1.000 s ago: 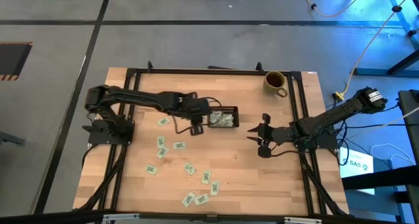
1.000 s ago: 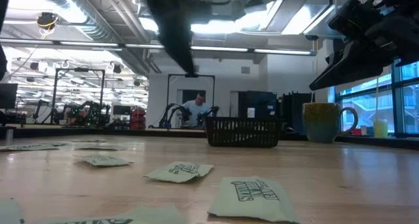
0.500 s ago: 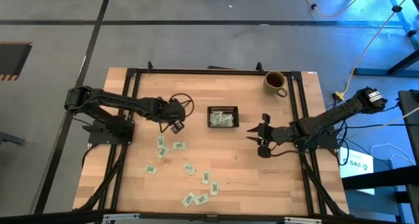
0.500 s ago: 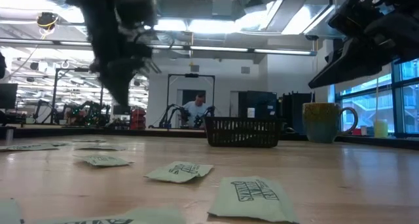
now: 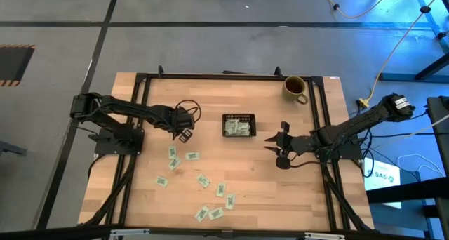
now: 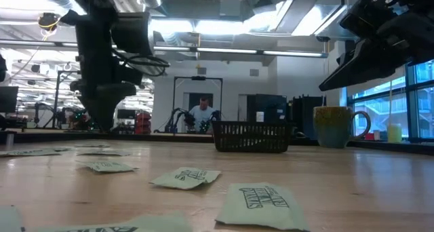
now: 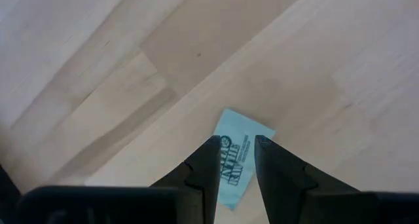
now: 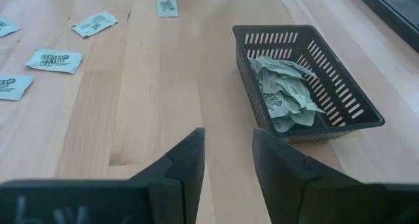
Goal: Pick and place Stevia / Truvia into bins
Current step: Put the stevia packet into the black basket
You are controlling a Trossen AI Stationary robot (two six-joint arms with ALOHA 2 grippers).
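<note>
The black slotted tray (image 5: 238,118) sits mid-table with a heap of pale green packets (image 8: 281,86) inside it. Several more packets (image 5: 203,180) lie flat on the wood toward the near left. My left gripper (image 5: 184,133) is left of the tray, low over the table, open. In the left wrist view its gripper (image 7: 236,142) points down at one packet (image 7: 243,135) lying flat beneath the fingertips; whether they touch it, I cannot tell. My right gripper (image 5: 279,150) waits open to the right of the tray, raised off the table.
An olive-yellow mug (image 5: 295,88) stands near the far right corner. A black frame runs along the table's edges. Bare wood lies between the tray and my right gripper (image 8: 228,135). In the low view, loose packets (image 6: 186,176) lie in front of the tray (image 6: 252,137).
My left gripper has moved from over the tray toward the table's left edge and come down close to the table above a loose packet. The tray and the loose packets have stayed where they were.
</note>
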